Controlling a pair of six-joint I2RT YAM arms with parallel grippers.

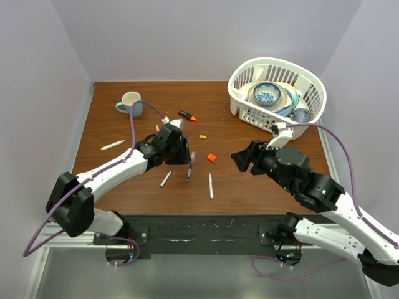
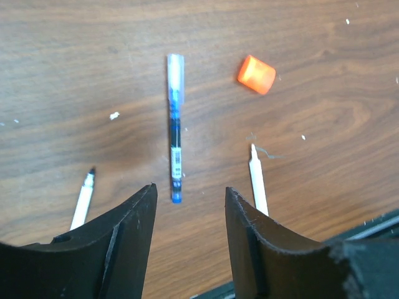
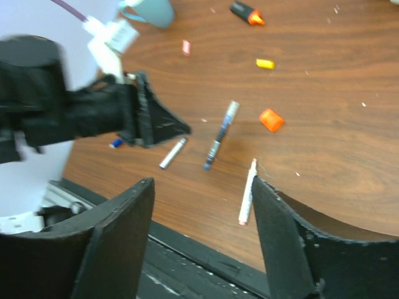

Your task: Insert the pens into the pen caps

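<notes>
A blue pen [image 2: 175, 128] with a clear cap on its far end lies flat on the wood, just ahead of my open, empty left gripper [image 2: 190, 193]. In the top view this blue pen [image 1: 190, 167] is beside the left gripper [image 1: 186, 152]. A white pen [image 2: 256, 180] lies to its right and a grey pen [image 2: 83, 199] to its left. An orange cap [image 2: 256, 74] sits beyond them. My right gripper [image 3: 202, 187] hovers open and empty high above the table, right of centre, with the white pen [image 3: 248, 192] by its right finger. A yellow cap [image 3: 265, 63], a pink cap [image 3: 186, 47] and a small blue cap [image 3: 116, 143] lie further off.
A blue mug [image 1: 131, 103] stands at the back left. A white basket [image 1: 277, 90] holding bowls is at the back right. A black marker with an orange tip [image 1: 187, 116] lies mid-back, and another white pen [image 1: 113, 145] lies at the left. The black base rail [image 1: 206, 227] runs along the near edge.
</notes>
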